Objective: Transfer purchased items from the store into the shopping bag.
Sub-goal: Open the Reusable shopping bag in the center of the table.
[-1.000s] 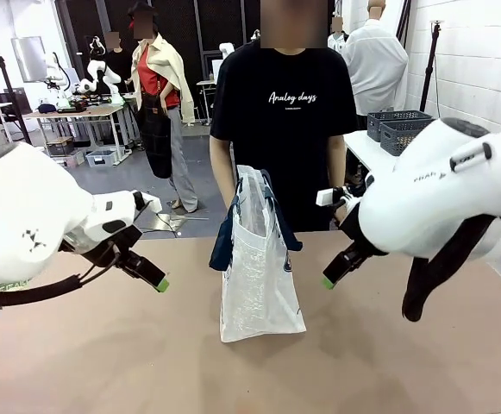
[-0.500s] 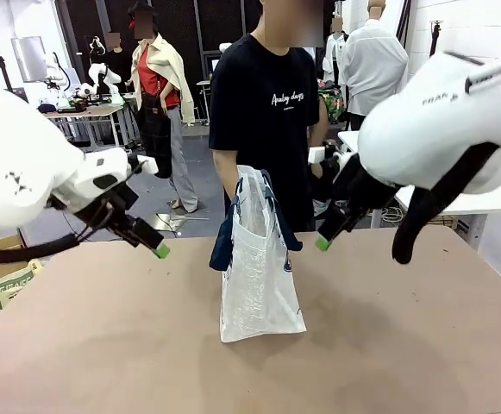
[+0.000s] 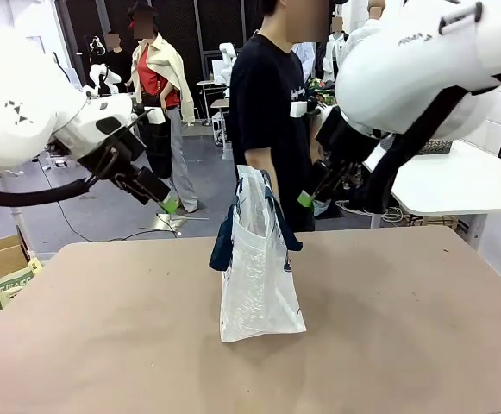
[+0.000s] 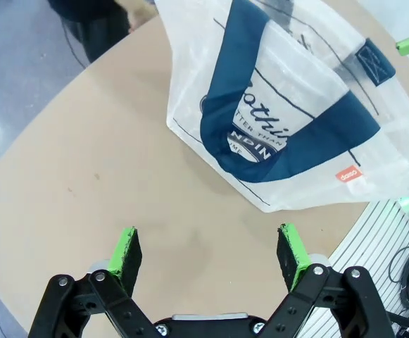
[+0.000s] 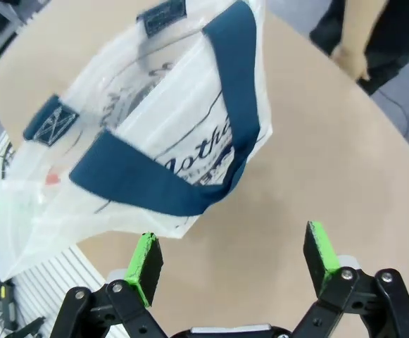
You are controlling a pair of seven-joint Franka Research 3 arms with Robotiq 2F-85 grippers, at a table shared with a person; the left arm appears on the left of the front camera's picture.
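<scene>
At table [image 3: 422, 345] centre | shopping bag [image 3: 259, 276] is standing upright, possibly empty | left fingers [image 4: 127, 252] and right fingers [image 5: 146, 266] are hanging higher beside it than before, wide apart, gripping nothing | loading is likely waiting on items.

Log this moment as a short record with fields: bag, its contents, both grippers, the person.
bag: translucent clear plastic shopping bag, navy strap handles drooping down its sides, upright at the middle of the brown table
contents: cannot tell through the plastic
left gripper: open, empty, in the air to the bag's left
right gripper: open, empty, in the air to the bag's right
person: black T-shirt, standing at the far side behind the bag
</scene>
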